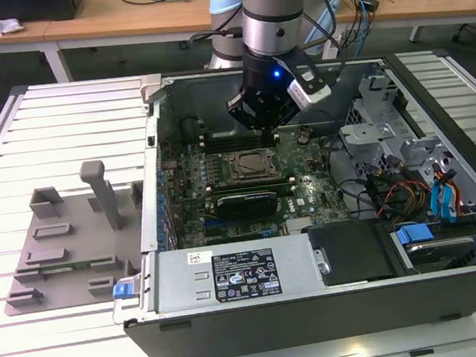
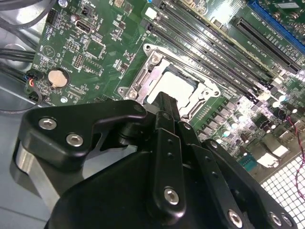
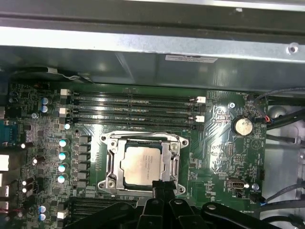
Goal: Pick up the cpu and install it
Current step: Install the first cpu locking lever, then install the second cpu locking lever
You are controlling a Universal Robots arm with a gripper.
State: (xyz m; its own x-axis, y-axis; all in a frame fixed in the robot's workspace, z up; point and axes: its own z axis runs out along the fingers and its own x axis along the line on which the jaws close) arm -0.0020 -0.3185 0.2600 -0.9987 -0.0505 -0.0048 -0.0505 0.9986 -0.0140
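Observation:
The cpu (image 3: 142,164), a small square chip with a pale silvery top, lies flat inside the dark socket frame (image 3: 110,157) on the green motherboard; it shows in both wrist views, cpu (image 2: 177,82). In the exterior view the socket frame (image 1: 249,165) sits mid-board in the open computer case. My gripper (image 1: 265,123) hangs just above the socket's edge. Its black fingers (image 2: 166,101) are pressed together into one narrow tip with nothing between them. That tip (image 3: 162,187) stands over the chip's corner; I cannot tell if it touches.
Memory slots (image 3: 133,107) run beside the socket, with a coin battery (image 3: 242,125) nearby. The case wall (image 1: 153,153) and power supply (image 1: 239,275) bound the board. Drive bays with cables (image 1: 425,194) fill the exterior view's right. A grey fixture plate with posts (image 1: 75,236) lies left of the case.

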